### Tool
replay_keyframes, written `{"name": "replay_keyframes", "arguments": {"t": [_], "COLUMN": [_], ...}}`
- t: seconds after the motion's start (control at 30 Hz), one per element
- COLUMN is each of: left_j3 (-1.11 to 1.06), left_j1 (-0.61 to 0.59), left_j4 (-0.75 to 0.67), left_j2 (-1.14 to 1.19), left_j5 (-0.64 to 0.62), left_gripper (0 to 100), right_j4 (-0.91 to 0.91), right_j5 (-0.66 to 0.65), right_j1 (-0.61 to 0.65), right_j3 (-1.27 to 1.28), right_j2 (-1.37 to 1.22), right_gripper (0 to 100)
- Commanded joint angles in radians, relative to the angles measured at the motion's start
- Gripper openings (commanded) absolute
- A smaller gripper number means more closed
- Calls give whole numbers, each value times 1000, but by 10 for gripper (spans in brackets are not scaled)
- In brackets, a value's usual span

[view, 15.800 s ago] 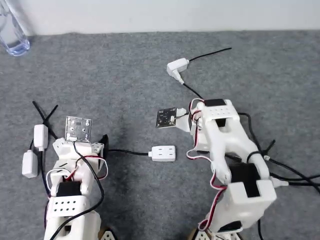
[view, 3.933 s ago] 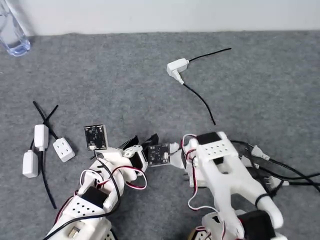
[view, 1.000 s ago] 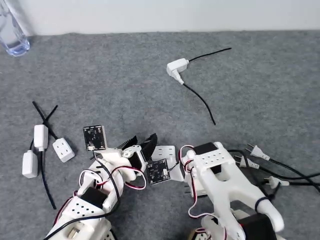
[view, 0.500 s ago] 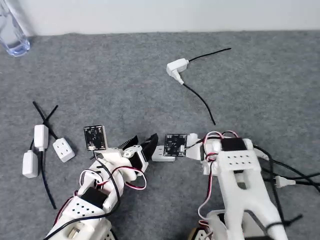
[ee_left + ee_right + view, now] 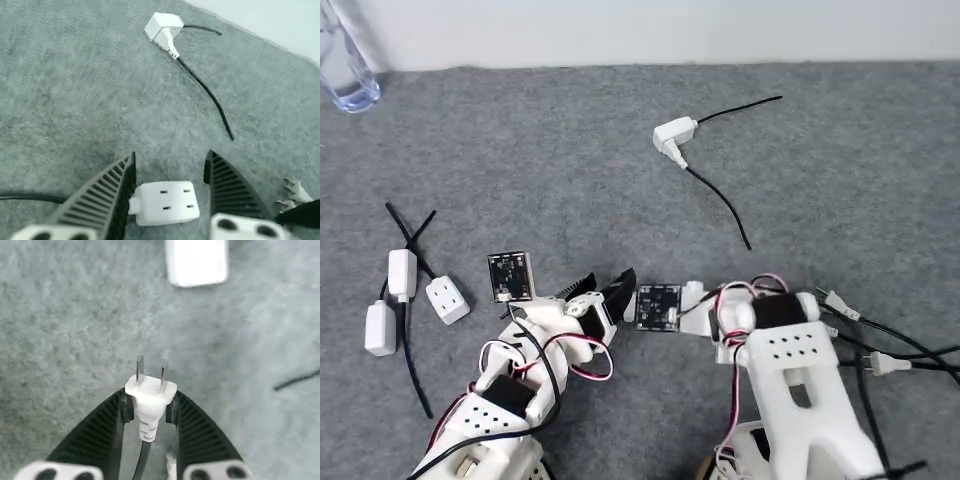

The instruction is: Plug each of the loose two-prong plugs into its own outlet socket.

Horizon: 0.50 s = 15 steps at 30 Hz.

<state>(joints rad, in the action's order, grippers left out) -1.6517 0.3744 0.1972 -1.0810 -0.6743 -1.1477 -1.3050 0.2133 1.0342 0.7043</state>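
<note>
Right pincer [image 5: 148,407] clenched on white two-prong plug [image 5: 150,390], left pincer [image 5: 169,172] released astride white plastic outlet block [image 5: 165,202]: unclamped, the block may skid if the plug, apparently off-centre, shoves it.

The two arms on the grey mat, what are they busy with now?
The right gripper is shut on a white two-prong plug, prongs aimed at the white outlet socket, not yet in it. The left gripper is open, with that socket lying between its fingers. A white outlet socket with a plug already in it lies farther up the mat.
</note>
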Motion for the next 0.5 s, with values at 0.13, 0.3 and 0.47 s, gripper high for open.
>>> {"name": "replay_keyframes", "arguments": {"t": [0.13, 0.3, 0.47], "left_j3": [7, 5, -24], "left_j1": [8, 8, 8], "left_j4": [-15, -15, -101], "left_j2": [-12, -12, -5], "left_j5": [2, 2, 3], "left_gripper": [214, 214, 212], "right_j4": [220, 266, 266], "right_j5": [-15, -15, -14], "right_j1": [-4, -41, -65], "right_j3": [15, -94, -150], "right_j2": [-242, -444, -538], "right_gripper": [8, 8, 9]}}
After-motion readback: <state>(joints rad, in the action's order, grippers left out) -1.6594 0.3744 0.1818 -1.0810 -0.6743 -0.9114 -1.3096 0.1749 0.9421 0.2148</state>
